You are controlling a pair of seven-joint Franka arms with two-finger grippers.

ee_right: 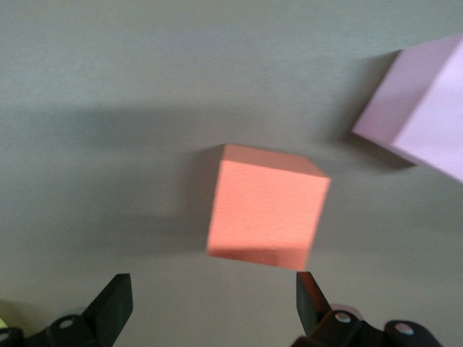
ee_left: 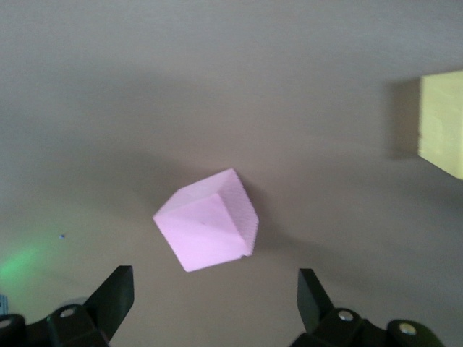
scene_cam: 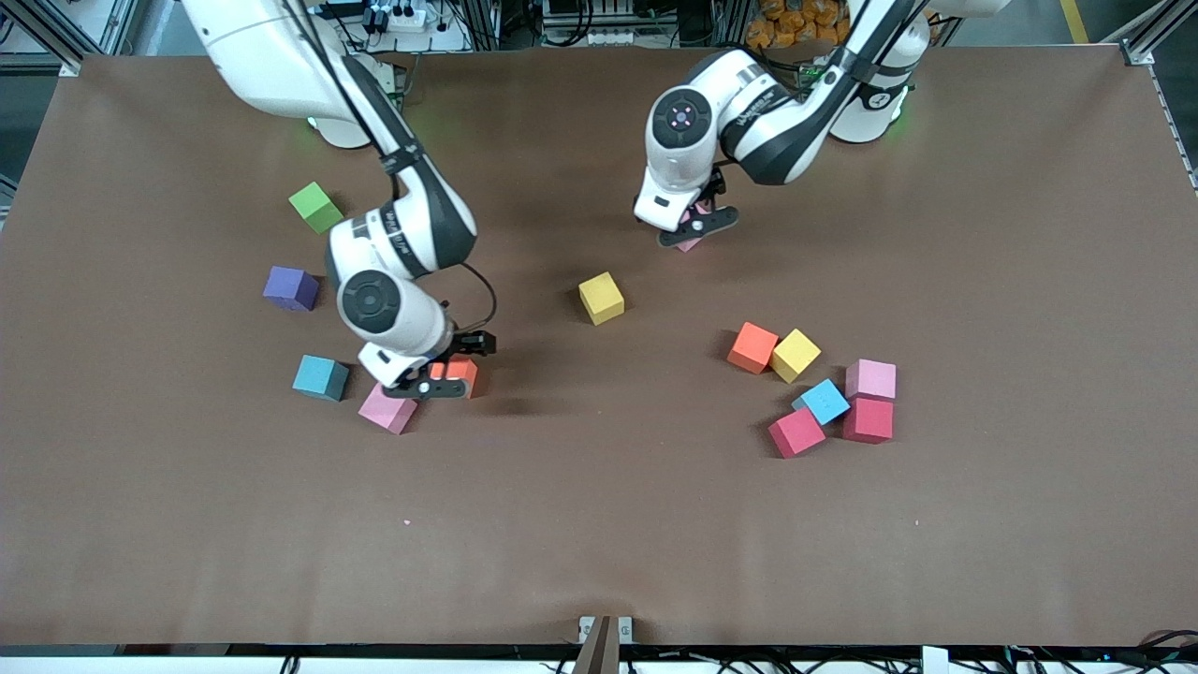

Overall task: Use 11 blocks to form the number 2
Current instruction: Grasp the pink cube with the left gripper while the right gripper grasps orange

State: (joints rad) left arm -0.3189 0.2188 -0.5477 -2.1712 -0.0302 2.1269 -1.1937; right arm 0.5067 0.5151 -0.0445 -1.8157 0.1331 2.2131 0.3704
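Left pincer (scene_cam: 694,227) hangs over a pink block (scene_cam: 691,241) toward the robots' side of the counter (scene_cam: 599,524), fingers (ee_left: 116,293) spread wide, nothing pinched; in the left wrist view that pink block (ee_left: 208,230) sits skewed between the tips, not touched; right pincer (scene_cam: 447,373) is low over an orange block (scene_cam: 459,373), also spread, empty; the right wrist view shows the orange block (ee_right: 266,215) flat on the counter between the fingers (ee_right: 114,302), apart from both, w/ a 2nd pink block (ee_right: 423,116) near it; that 2nd pink block (scene_cam: 387,409) lies just beside the orange one, nearer the front camera; teal-blue block (scene_cam: 320,377) beside it toward the right arm's end; purple block (scene_cam: 290,288) and green cube (scene_cam: 315,207) farther from the camera; a yellow block (scene_cam: 601,298) sits alone mid-counter, also seen at the edge of the left wrist view (ee_left: 443,123); toward the left arm's end a cluster: orange (scene_cam: 753,347) touching yellow (scene_cam: 796,355), then light blue (scene_cam: 823,401), pink (scene_cam: 870,379), and two red cubes (scene_cam: 796,432) (scene_cam: 868,420) nearest the camera; blocks all scattered, no "2" laid out yet.
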